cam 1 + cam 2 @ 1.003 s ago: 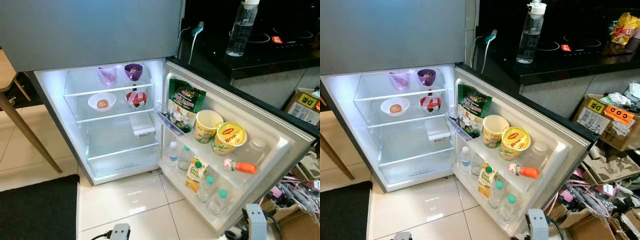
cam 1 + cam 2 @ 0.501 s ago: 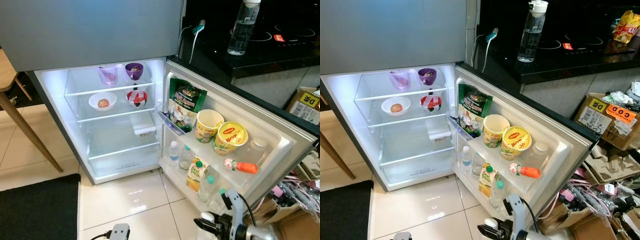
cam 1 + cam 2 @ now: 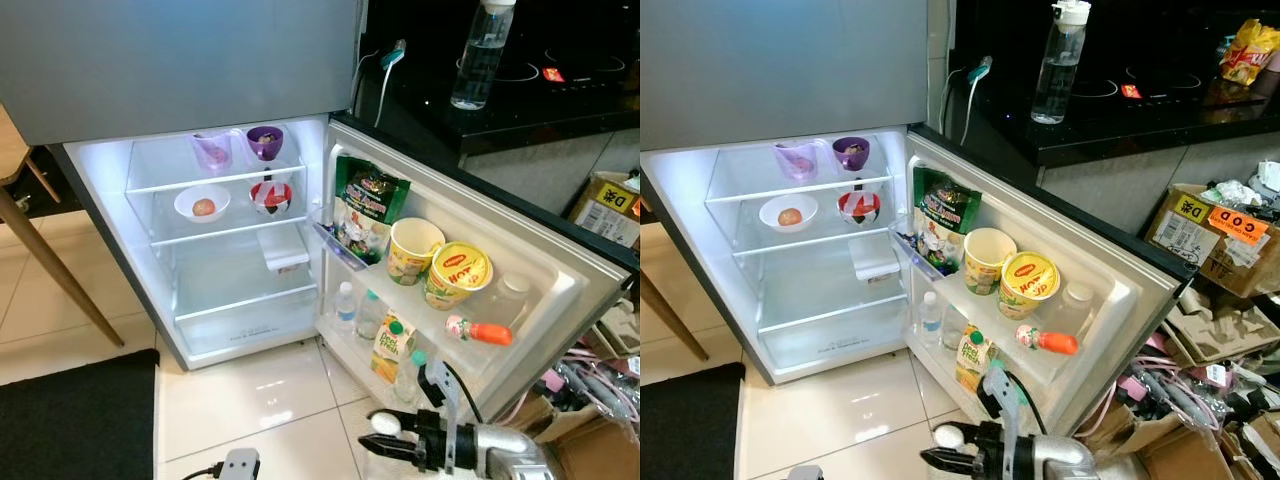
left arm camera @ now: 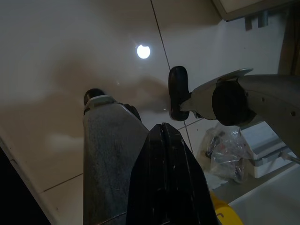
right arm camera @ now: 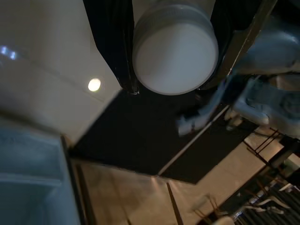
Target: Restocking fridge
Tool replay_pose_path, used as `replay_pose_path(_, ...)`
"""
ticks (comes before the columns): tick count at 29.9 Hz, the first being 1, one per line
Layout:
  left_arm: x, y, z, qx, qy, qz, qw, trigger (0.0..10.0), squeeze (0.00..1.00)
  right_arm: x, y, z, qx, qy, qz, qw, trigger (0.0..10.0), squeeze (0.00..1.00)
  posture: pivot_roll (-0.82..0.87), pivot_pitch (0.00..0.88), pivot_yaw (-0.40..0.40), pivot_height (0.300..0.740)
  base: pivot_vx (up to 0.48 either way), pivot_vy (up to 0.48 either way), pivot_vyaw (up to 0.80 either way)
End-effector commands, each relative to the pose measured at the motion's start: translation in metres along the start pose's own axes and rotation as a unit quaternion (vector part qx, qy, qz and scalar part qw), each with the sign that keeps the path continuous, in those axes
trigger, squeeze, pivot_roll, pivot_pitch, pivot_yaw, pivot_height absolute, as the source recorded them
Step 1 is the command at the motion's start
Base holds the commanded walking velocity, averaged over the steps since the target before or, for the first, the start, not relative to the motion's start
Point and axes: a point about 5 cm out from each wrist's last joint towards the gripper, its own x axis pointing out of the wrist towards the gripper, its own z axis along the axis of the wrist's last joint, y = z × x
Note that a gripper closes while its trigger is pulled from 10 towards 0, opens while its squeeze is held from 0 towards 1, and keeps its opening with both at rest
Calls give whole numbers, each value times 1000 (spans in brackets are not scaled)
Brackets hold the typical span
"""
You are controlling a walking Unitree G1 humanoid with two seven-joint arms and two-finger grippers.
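Observation:
The fridge (image 3: 110, 210) stands open, its lower compartment lit. On its shelves sit a purple cup (image 3: 265, 142), a pink cup (image 3: 213, 150), a white bowl (image 3: 202, 203) and a red-and-white bowl (image 3: 271, 196). The door shelves (image 3: 560, 300) hold a green snack bag (image 3: 367, 207), two noodle cups (image 3: 457, 275), small water bottles (image 3: 345, 305) and a juice carton (image 3: 392, 349). My right gripper (image 3: 385, 442) is low in front of the door, shut on a white-capped container (image 5: 176, 49). The left gripper (image 4: 164, 136) hangs over the floor, fingers pressed together.
A tall clear bottle (image 3: 481, 55) stands on the black counter (image 3: 560, 110) beside the fridge. Cardboard boxes (image 3: 1215, 235) and cable clutter (image 3: 1180, 395) crowd the floor on the right. A dark mat (image 3: 75, 420) and a wooden table leg (image 3: 55, 270) are on the left.
My right arm has risen into view at the bottom and moved left below the door shelves, carrying the white-capped container. The fridge contents are unchanged.

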Motion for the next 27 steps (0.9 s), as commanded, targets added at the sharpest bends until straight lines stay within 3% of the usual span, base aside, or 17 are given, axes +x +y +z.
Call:
replay_pose_path(1,-3,3,-11,0,22,4,1000,10000,0,-5,-5,16,-18,-28,-9,999,10000,0,-80,0,-21,740,0,0,0)
replay_pose_path(4,-3,3,-12,0,22,4,1000,10000,0,-19,-10,54,-48,-88,-13,995,10000,0,-84,0,-21,740,0,0,0)
replay_pose_path(5,-3,3,-12,0,22,4,1000,10000,0,-19,-10,54,-48,-88,-13,995,10000,0,-84,0,-21,740,0,0,0)
replay_pose_path(6,-3,4,-12,0,22,4,1000,10000,0,-24,-6,67,-60,-105,-3,993,10000,0,-83,0,-23,740,0,0,0)
replay_pose_path(9,-3,4,-11,-1,21,4,1000,10000,0,-29,-4,75,-67,-114,-2,991,10000,0,-81,0,-27,740,0,0,0)
replay_pose_path(10,-3,4,-10,-2,19,4,1000,10000,0,-38,-5,77,-66,-119,-19,990,10000,0,-81,0,-27,740,0,0,0)
replay_pose_path(18,-2,1,-12,-4,20,1,1000,10000,0,-70,-11,58,-40,-58,-82,994,10000,0,-82,0,-28,740,0,0,0)
replay_pose_path(23,-3,3,-13,-3,23,2,1000,10000,0,-122,-18,61,-30,-41,-174,983,10000,0,-84,0,-26,740,0,0,0)
replay_pose_path(27,-4,4,-13,-2,23,3,1000,10000,0,-135,-20,60,-29,-21,-204,978,10000,0,-86,0,-24,740,0,0,0)
